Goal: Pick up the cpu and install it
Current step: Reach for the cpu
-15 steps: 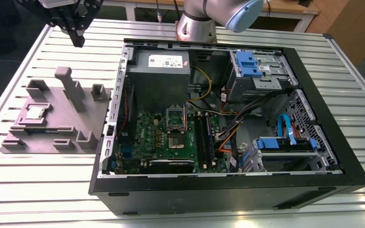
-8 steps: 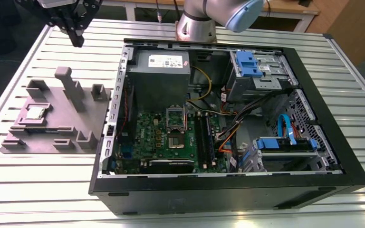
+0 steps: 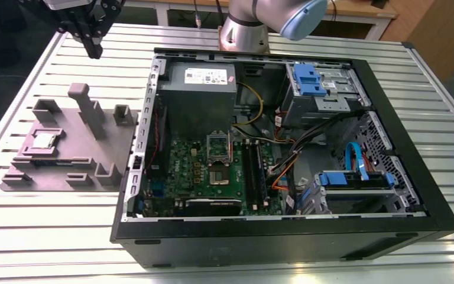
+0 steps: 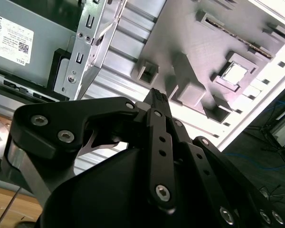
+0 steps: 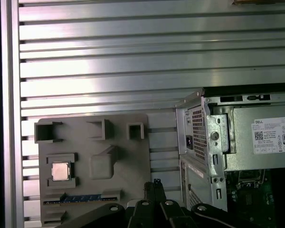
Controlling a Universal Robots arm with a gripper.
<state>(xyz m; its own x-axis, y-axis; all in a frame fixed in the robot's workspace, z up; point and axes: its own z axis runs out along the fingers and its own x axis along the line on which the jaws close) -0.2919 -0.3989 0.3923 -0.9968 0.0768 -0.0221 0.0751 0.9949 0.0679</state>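
The cpu (image 3: 44,140) is a small silvery square lying in a recess of the grey-mauve plastic block (image 3: 101,148) at the exterior view's left, beside the open computer case. It also shows in both wrist views, cpu (image 5: 61,171) and cpu (image 4: 235,73). My gripper (image 3: 94,50) hangs high above the table beyond the block's far side, well apart from the cpu. Its black fingers (image 5: 154,184) are shut together with nothing between them. The green motherboard (image 3: 187,160) lies inside the case with its silver socket frame (image 3: 217,155) near the middle.
The open black case (image 3: 290,236) takes up the middle and the exterior view's right, holding a grey power supply (image 3: 199,83), blue drive bays (image 3: 310,80) and cables. Upright posts (image 3: 85,106) rise from the block. A blue-labelled memory stick (image 5: 80,198) lies in the block. The table (image 3: 54,225) is slatted metal.
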